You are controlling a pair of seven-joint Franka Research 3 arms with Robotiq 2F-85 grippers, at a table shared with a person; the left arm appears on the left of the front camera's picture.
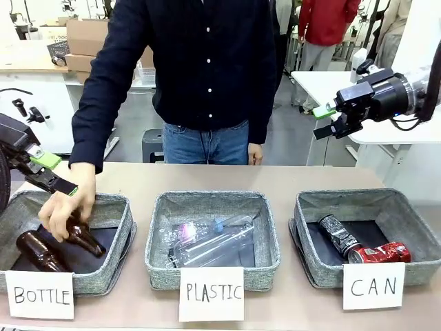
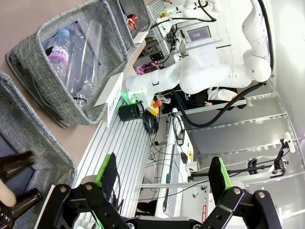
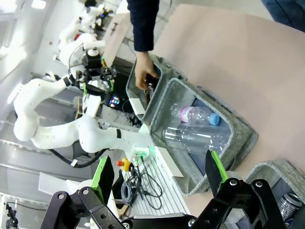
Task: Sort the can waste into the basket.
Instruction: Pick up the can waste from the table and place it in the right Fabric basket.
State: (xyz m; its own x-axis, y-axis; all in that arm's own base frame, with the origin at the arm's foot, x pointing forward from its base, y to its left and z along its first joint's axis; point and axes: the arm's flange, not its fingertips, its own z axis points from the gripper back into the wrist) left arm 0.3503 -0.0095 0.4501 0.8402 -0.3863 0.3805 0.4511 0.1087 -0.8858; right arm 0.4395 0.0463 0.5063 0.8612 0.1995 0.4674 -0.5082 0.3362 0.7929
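The CAN basket (image 1: 413, 214) stands at the table's front right with its white card in front. Inside lie the red can (image 1: 379, 253) and the dark grey-black can (image 1: 337, 234), both on their sides. My right gripper (image 1: 322, 121) hangs open and empty high above that basket's far left corner. Its wrist view shows the open gripper (image 3: 159, 174), the basket's rim (image 3: 271, 167) and the dark can (image 3: 290, 202). My left gripper (image 1: 55, 172) is open and empty at the far left, above the BOTTLE basket. In the left wrist view the gripper (image 2: 162, 176) is open and the red can (image 2: 132, 20) is far off.
A person stands at the far side with a hand (image 1: 65, 207) on a brown bottle (image 1: 86, 238) in the BOTTLE basket (image 1: 114, 214). The PLASTIC basket (image 1: 158, 241) in the middle holds clear bottles (image 1: 207, 245). Bare tabletop (image 1: 275, 179) lies behind the baskets.
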